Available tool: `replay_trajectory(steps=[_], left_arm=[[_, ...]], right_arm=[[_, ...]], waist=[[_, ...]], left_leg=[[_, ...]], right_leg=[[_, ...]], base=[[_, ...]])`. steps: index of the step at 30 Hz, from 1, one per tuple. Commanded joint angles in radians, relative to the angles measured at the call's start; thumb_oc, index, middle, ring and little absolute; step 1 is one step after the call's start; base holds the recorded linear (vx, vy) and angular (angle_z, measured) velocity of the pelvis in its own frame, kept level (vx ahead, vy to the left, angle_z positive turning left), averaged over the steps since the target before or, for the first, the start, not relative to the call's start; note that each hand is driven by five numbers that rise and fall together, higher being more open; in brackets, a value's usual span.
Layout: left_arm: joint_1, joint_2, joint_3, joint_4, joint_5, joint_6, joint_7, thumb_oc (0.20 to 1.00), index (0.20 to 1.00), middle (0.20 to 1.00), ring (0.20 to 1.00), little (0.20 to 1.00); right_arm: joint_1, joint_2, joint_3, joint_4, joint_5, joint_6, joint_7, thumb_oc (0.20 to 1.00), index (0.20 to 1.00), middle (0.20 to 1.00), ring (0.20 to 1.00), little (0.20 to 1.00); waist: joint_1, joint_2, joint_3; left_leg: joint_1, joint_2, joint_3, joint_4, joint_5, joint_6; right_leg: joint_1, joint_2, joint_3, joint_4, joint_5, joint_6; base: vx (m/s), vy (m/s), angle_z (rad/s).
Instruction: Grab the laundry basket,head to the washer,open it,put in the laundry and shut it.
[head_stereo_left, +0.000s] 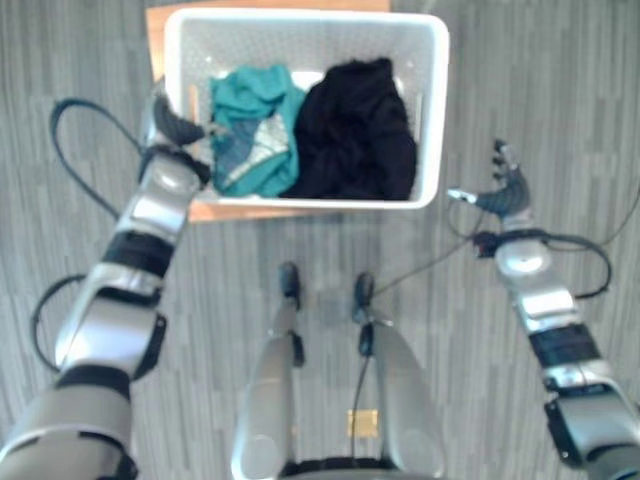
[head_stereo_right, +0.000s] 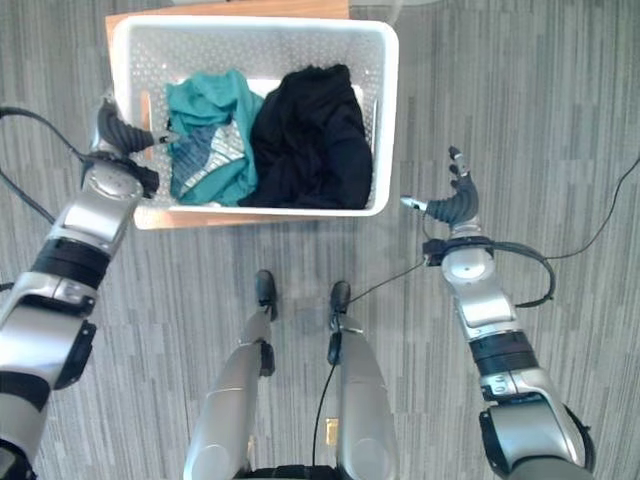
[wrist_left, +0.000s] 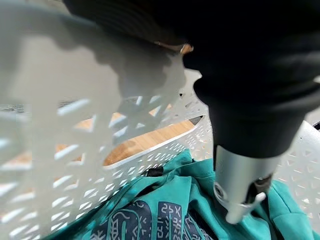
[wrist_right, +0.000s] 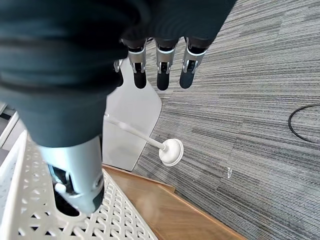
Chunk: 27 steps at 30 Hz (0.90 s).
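- Robot hand on the left (head_stereo_left: 178, 127) sits at the left rim of the laundry basket (head_stereo_left: 430, 120), its thumb reaching over the wall above the clothes; whether its fingers have closed on the rim I cannot tell.
- Robot hand on the right (head_stereo_right: 455, 205) hangs just beside the basket's right wall, apart from it, fingers spread and relaxed, holding nothing. In its wrist view the thumb hovers above the lattice wall.
- That placement, one hand on each short side, reads as the setup for a two-handed lift: the grab is the step in hand, and the right side has yet to make contact.
- One basket, white and perforated, rests on a low wooden board (head_stereo_left: 230, 210) on the grey striped floor (head_stereo_left: 540, 100).
- Two garments lie inside, side by side and touching: one teal printed shirt (head_stereo_left: 255, 125) toward the left hand, one black garment (head_stereo_left: 355, 130) toward the right.
- A white stand with a round foot (wrist_right: 170, 151) shows on the floor past the board.
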Motion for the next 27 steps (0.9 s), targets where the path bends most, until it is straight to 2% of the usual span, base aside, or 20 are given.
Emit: replay_trajectory(steps=[1,7,8,14,27], left_arm=[[-0.039,-0.045,-0.026,0.023,0.012,-0.022,0.021,1.0,1.0,1.0,1.0,1.0],[-0.013,-0.052,-0.02,-0.007,0.031,-0.018,0.024,1.0,1.0,1.0,1.0,1.0],[-0.018,-0.05,-0.021,-0.007,0.034,-0.015,0.028,1.0,1.0,1.0,1.0,1.0],[-0.009,-0.048,-0.028,-0.02,0.043,-0.021,0.035,1.0,1.0,1.0,1.0,1.0],[0.007,-0.057,-0.015,-0.04,0.04,-0.036,0.051,1.0,1.0,1.0,1.0,1.0]], right_arm=[[0.039,-0.013,-0.002,-0.051,-0.01,-0.053,-0.028,1.0,1.0,1.0,1.0,1.0],[0.03,-0.003,-0.031,-0.071,0.028,-0.069,-0.056,1.0,1.0,1.0,1.0,1.0],[0.013,0.0,-0.049,-0.117,0.061,-0.096,-0.077,1.0,1.0,1.0,1.0,1.0],[-0.034,0.002,-0.049,-0.212,0.067,-0.123,-0.098,1.0,1.0,1.0,1.0,1.0],[-0.036,0.042,0.028,-0.203,0.027,-0.078,-0.081,1.0,1.0,1.0,1.0,1.0]], waist=[[0.011,-0.007,-0.069],[0.013,-0.006,-0.067],[0.013,-0.008,-0.066],[0.018,-0.01,-0.068],[0.027,-0.013,-0.068]], left_leg=[[-0.043,0.066,-0.035,0.122,-0.131,-0.035],[-0.045,0.068,-0.036,0.124,-0.133,-0.035],[-0.047,0.07,-0.036,0.124,-0.134,-0.036],[-0.046,0.072,-0.035,0.123,-0.134,-0.037],[-0.043,0.07,-0.038,0.124,-0.133,-0.041]], right_leg=[[0.035,-0.07,-0.002,-0.19,0.102,0.089],[0.032,-0.069,0.001,-0.189,0.101,0.089],[0.03,-0.068,0.002,-0.189,0.102,0.09],[0.028,-0.065,0.004,-0.187,0.102,0.09],[0.04,-0.065,-0.003,-0.191,0.101,0.087]], base=[[0.0,0.0,0.0],[0.0,0.0,0.0],[0.0,0.0,0.0],[0.01,-0.002,-0.03],[0.0,0.001,0.01]])
